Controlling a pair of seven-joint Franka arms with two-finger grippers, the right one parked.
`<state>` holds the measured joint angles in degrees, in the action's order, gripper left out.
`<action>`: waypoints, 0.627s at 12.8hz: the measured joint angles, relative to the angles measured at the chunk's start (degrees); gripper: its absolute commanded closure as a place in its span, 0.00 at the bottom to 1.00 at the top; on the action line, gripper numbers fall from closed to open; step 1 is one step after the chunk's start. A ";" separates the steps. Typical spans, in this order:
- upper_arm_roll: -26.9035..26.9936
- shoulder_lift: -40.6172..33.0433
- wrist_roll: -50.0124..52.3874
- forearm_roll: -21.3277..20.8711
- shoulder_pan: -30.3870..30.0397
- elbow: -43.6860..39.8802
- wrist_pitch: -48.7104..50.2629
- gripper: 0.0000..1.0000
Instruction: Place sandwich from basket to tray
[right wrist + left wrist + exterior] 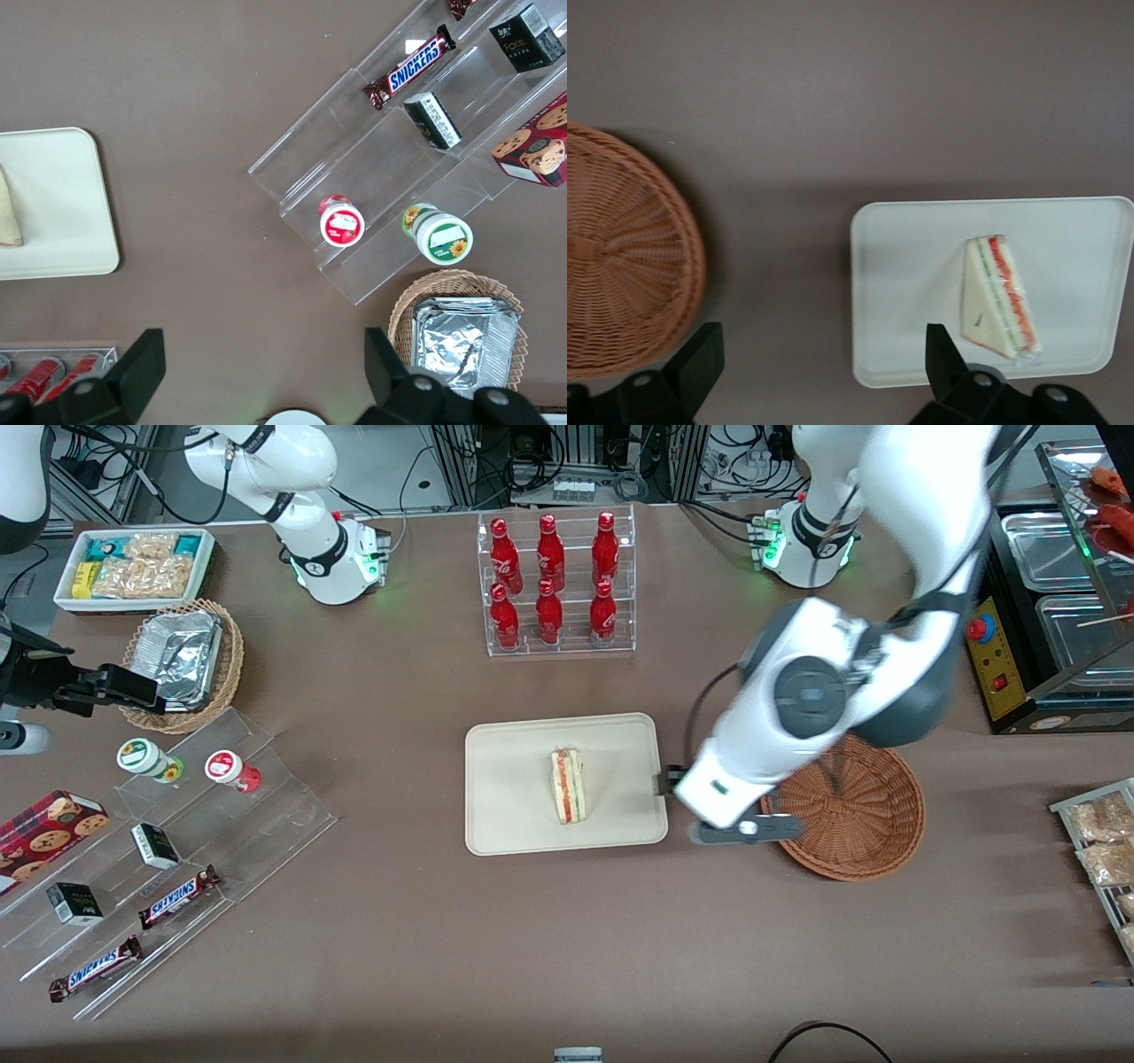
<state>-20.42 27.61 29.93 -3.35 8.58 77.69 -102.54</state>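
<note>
- Going across the front view: the sandwich (568,786) is already lying on the tray (505,815), near the middle, cut edge with the red, white and green layers facing up. So the placing part looks done to me.
- Next over are the jaws, aka the gripper (680,783). It hangs above the bare tabletop (399,939) in the gap between the tray's edge and the basket (864,841). Wrist cam shows both fingers (700,354) spread wide with nothing between them, so it's empty-handed.
- Then the basket, just beside the jaws toward the working arm's end. What shows of it looks empty, though the arm covers part of it in the front view.
- What could go wrong from here: not much, honestly. Main risk I'd guess is the arm dipping or swinging low as it pulls away, so a finger catches the tray rim or the basket's woven wall and shoves it, sliding the sandwich along with it.
- Relative to the jaws: the sandwich sits off to the tray side, lower than the fingertips, clearly apart and untouched. The basket is about as close on the opposite flank.
</note>
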 measured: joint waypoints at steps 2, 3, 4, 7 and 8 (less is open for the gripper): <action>0.01 -3.73 -5.79 1.49 -4.33 3.56 0.22 0.00; -0.01 -5.46 -8.18 2.09 -6.40 5.10 0.49 0.00; -0.01 -6.92 -9.67 2.50 -8.28 6.15 1.50 0.00; 0.02 -9.82 -10.83 2.75 -11.54 7.10 3.88 0.00; 0.04 -10.55 -10.84 2.75 -11.81 7.14 4.54 0.00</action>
<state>-20.38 17.06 19.09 -0.59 -3.23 84.83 -98.00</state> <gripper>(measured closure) 0.000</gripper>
